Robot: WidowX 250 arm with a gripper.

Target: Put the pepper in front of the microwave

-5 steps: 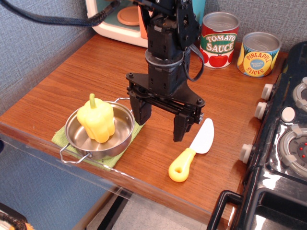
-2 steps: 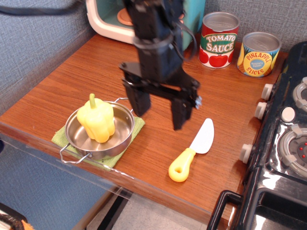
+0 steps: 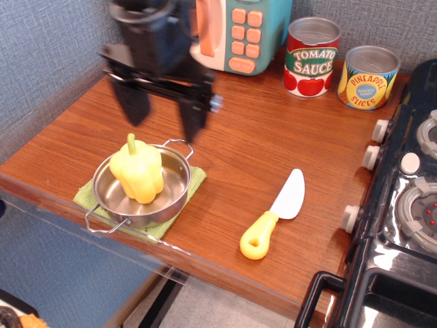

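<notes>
At the left front of the wooden counter (image 3: 273,143) a green cloth (image 3: 179,208) lay under a small steel pan (image 3: 174,183) with wire handles. The pepper (image 3: 137,170) sat inside that pan, leaning toward its left side, stem pointing up, glossy and yellow. Directly above it, raised well clear, hung the gripper (image 3: 164,115), blurred in the picture; its two dark fingers (image 3: 193,117) were spread wide apart with nothing between them. The pepper's stem lay below the left one of those fingers, and no part of the pincer touched the pepper or the pan.

Behind the gripper, at the back edge of the counter, stood the microwave (image 3: 246,34), its teal body and orange-pink buttons showing to the right of the arm, the rest partly hidden behind it. The pepper was well apart from the microwave, toward the front.

Further right along the back wall stood a tomato sauce can (image 3: 311,57) and beside it a pineapple slices can (image 3: 368,77). In front of them, near the counter's front edge, lay a toy knife (image 3: 273,214) with a yellow handle and white blade, blade pointing away. At the far right sat a black toy stove (image 3: 403,225) with grey knobs
</notes>
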